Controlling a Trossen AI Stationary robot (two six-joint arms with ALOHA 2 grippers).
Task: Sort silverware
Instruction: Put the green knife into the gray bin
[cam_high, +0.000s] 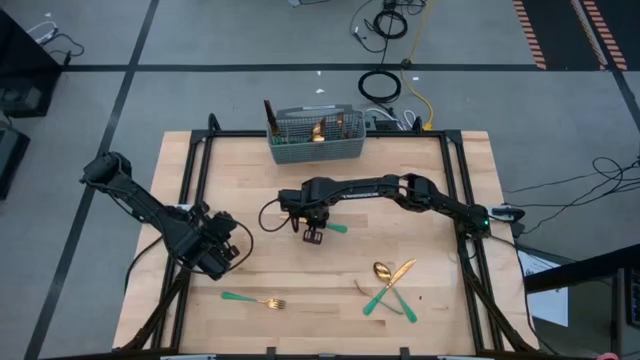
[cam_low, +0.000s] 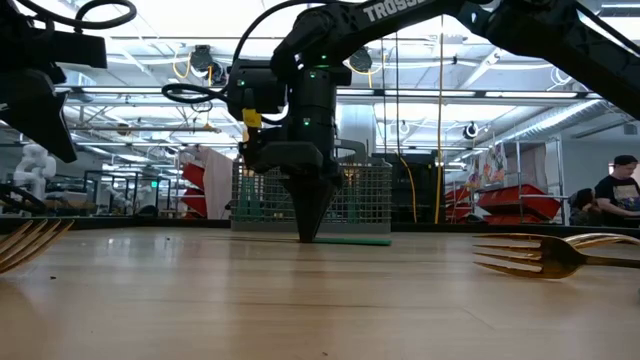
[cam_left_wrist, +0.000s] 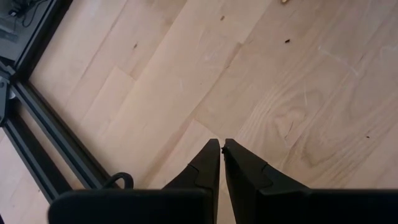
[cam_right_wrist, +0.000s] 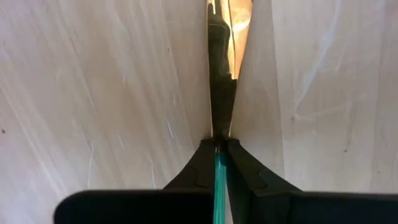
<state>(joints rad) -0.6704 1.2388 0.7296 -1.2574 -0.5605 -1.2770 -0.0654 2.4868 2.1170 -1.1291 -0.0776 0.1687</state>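
One knife (cam_right_wrist: 221, 93) sits pinched in the right gripper (cam_high: 313, 234) near table centre — gold blade, slim teal handle (cam_high: 335, 228) sticking out toward 3 o'clock, lying flat on the wood. Fingers (cam_right_wrist: 245, 171) clamp it where handle meets blade. Loose pieces: fork (cam_high: 253, 300) at about 7 o'clock, a crossed spoon, knife and fork cluster (cam_high: 388, 287) at 5 o'clock. Mesh caddy (cam_high: 315, 135) at 12 o'clock holds more. Left gripper (cam_left_wrist: 222, 148) at 8 o'clock — fingers nearly together, nothing held.

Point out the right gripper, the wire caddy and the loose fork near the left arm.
right gripper (cam_high: 313, 235), high view, fingertips.
wire caddy (cam_high: 290, 153), high view, front wall.
fork (cam_high: 250, 300), high view, mid handle.
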